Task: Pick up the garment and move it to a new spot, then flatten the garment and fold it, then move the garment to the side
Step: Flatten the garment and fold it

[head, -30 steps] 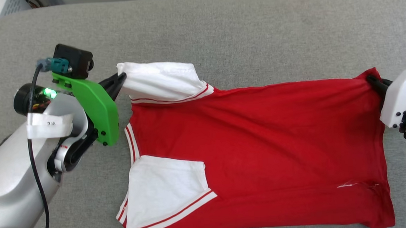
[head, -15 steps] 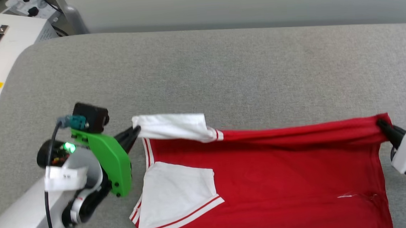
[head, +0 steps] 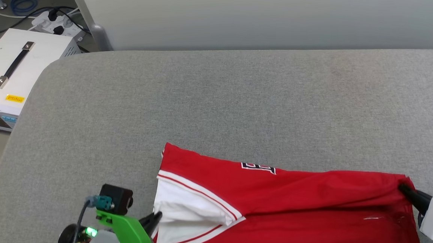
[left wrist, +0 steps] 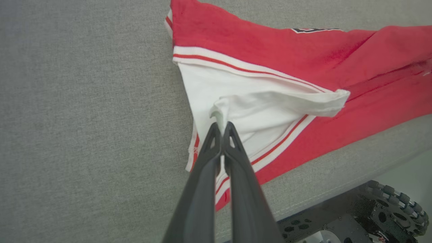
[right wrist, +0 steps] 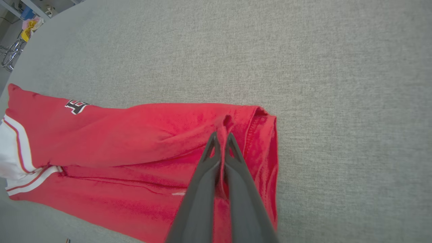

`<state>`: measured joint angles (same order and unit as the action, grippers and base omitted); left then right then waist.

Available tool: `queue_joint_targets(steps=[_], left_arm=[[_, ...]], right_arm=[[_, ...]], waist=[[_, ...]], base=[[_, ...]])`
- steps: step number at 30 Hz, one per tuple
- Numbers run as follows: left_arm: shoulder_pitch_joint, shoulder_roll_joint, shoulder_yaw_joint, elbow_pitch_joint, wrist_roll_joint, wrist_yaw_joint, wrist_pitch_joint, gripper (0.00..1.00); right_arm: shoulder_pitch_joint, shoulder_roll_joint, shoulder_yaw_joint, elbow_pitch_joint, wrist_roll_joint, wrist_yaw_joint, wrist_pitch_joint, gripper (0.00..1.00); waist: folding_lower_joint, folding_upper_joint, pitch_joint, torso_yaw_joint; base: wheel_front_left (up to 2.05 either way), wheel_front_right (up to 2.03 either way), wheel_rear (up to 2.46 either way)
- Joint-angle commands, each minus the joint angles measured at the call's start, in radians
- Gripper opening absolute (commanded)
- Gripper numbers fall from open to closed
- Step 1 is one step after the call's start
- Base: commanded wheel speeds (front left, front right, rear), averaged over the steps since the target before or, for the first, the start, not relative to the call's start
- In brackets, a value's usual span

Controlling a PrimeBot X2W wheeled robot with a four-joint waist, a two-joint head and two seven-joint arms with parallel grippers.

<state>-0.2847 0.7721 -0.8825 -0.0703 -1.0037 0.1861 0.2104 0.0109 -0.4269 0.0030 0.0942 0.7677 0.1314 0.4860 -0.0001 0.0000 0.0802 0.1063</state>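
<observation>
supporting surface: grey cloth-covered table [head: 237,97].
garment [head: 300,202]: lying doubled along the near edge, stretched between both grippers; soft, light, limp, best taken at corners or hem.
white case [head: 10,74]: beside the table, yellow label [head: 14,98] too small to read.
left gripper [left wrist: 221,126]: pressed together on the white sleeve [left wrist: 209,87].
right gripper [right wrist: 221,136]: pinching the red hem corner [right wrist: 229,119].
lettering [head: 258,167]: black-and-white, partly folded under, unreadable.

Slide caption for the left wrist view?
Left gripper pinching the white sleeve of the garment over the grey surface.
</observation>
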Motion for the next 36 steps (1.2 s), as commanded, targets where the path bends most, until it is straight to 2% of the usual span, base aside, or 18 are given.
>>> queue_joint_targets(steps=[1, 5, 6, 11, 12, 13, 14, 15, 20, 26, 32, 36], left_arm=[[0.020, 0.000, -0.007, 0.008, -0.010, 0.003, -0.007, 0.00], [0.036, -0.021, -0.031, 0.042, -0.007, -0.010, -0.009, 0.00], [0.037, -0.039, -0.041, 0.071, -0.009, -0.024, -0.012, 0.00], [0.033, -0.051, -0.063, 0.120, 0.008, -0.043, -0.013, 0.00], [0.033, -0.053, -0.066, 0.128, 0.008, -0.046, -0.012, 0.05], [0.033, -0.055, -0.070, 0.138, 0.008, -0.048, -0.008, 0.35], [0.034, -0.055, -0.072, 0.146, 0.009, -0.047, -0.006, 0.95], [0.035, -0.057, -0.074, 0.154, 0.008, -0.045, -0.002, 1.00], [0.039, -0.058, -0.065, 0.168, 0.010, -0.038, -0.026, 1.00], [0.050, -0.061, 0.004, 0.143, -0.015, -0.008, -0.121, 1.00], [0.056, -0.068, 0.088, 0.100, -0.005, 0.054, -0.260, 1.00], [0.054, -0.089, 0.139, 0.084, 0.021, 0.086, -0.378, 1.00]], right_arm=[[0.021, -0.005, 0.001, -0.006, 0.003, -0.001, 0.007, 0.00], [0.049, -0.020, 0.011, -0.011, -0.004, -0.001, 0.016, 0.00], [0.062, -0.037, 0.027, -0.010, -0.007, -0.001, 0.014, 0.00], [0.074, -0.068, 0.064, -0.010, -0.022, -0.001, 0.003, 0.00], [0.076, -0.073, 0.072, -0.009, -0.025, -0.001, 0.000, 0.00], [0.077, -0.078, 0.081, -0.008, -0.027, -0.001, -0.003, 0.23], [0.078, -0.081, 0.085, -0.004, -0.027, -0.001, -0.006, 0.98], [0.079, -0.082, 0.089, 0.002, -0.027, -0.001, -0.007, 1.00], [0.090, -0.100, 0.111, 0.011, -0.036, -0.001, -0.005, 1.00], [0.098, -0.093, 0.082, -0.021, -0.040, -0.001, 0.037, 1.00], [0.100, -0.033, -0.006, -0.102, -0.065, -0.001, 0.119, 1.00], [0.094, 0.037, -0.073, -0.131, -0.119, -0.001, 0.173, 1.00]], waist=[[0.0001, 0.0000, -0.003, 0.002], [0.0001, 0.0000, 0.000, 0.002], [0.0001, 0.0000, 0.005, 0.001], [0.0001, 0.0000, 0.013, -0.003], [0.0001, 0.0000, 0.013, -0.004], [0.0001, 0.0000, 0.013, -0.005], [0.0001, 0.0000, 0.013, -0.006], [0.0001, 0.0000, 0.012, -0.007], [0.0001, 0.0000, -0.005, -0.015], [0.0001, 0.0000, -0.031, -0.025], [0.0001, 0.0000, -0.034, -0.026], [0.0001, 0.0000, -0.017, -0.020]], base=[[0.00, 0.00, 0.00], [0.00, 0.00, 0.00], [0.00, 0.00, 0.00], [0.00, 0.00, 0.00], [0.00, 0.00, 0.00], [0.00, 0.00, 0.00], [0.00, 0.00, 0.00], [0.00, 0.00, 0.00], [0.00, 0.00, 0.00], [0.00, 0.00, 0.00], [0.00, 0.00, 0.00], [0.00, 0.00, 0.00]])
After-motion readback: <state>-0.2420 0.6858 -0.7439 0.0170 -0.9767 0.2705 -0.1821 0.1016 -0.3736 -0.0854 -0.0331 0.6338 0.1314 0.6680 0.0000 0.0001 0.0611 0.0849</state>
